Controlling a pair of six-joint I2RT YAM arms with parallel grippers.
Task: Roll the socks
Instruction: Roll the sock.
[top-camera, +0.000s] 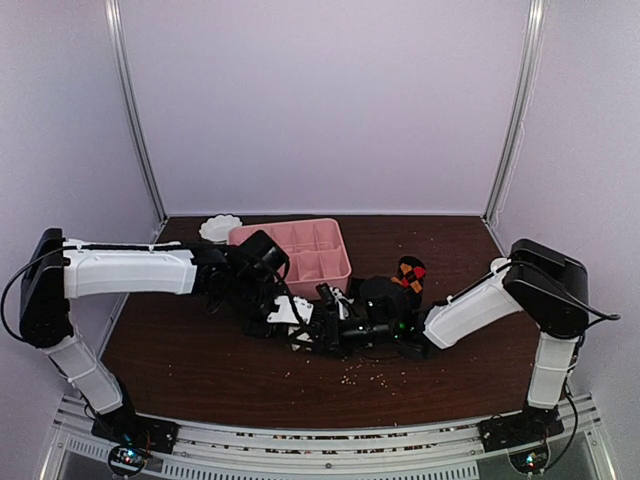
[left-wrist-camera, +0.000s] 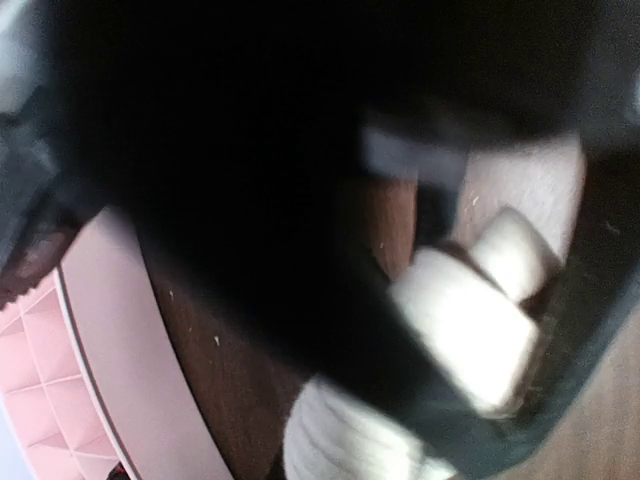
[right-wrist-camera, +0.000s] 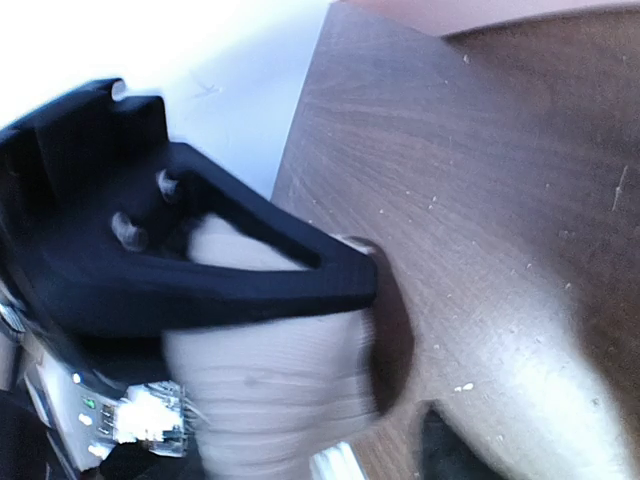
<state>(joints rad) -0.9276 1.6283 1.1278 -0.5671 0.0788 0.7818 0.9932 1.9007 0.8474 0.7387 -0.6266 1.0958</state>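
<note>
Top external view showed us both arms reaching inward and meeting low over the dark brown wooden table (top-camera: 190, 350), just in front of the pink plastic compartment tray (top-camera: 290, 229). The left gripper (top-camera: 292, 318) and the right gripper (top-camera: 345, 322) sat almost nose to nose, which we judged was so that one could pin a sock while the other worked the roll. From up there the arms hid whatever lay between them. What we could see plainly was a black sock with red, orange and yellow argyle diamonds (top-camera: 410, 272), a small bundle lying apart behind the right wrist, and a small white scalloped bowl (top-camera: 220, 227) at the tray's far left corner. The wrist views gave us what the overhead one could not. Right wrist showed a cream-white ribbed fabric sock (right-wrist-camera: 270, 390) bunched in the air above the table with one black finger (right-wrist-camera: 290, 285) lying across its top. The opposite finger was out of sight, so we could not tell whether that gripper was spread or pinching. Left wrist was badly blurred, yet it showed pale ribbed cloth close under the fingers, near the tray's rim. We took the left gripper's fingers to be pressed together — whether cloth was caught between them we could not make out. We judged the roll unfinished.
</note>
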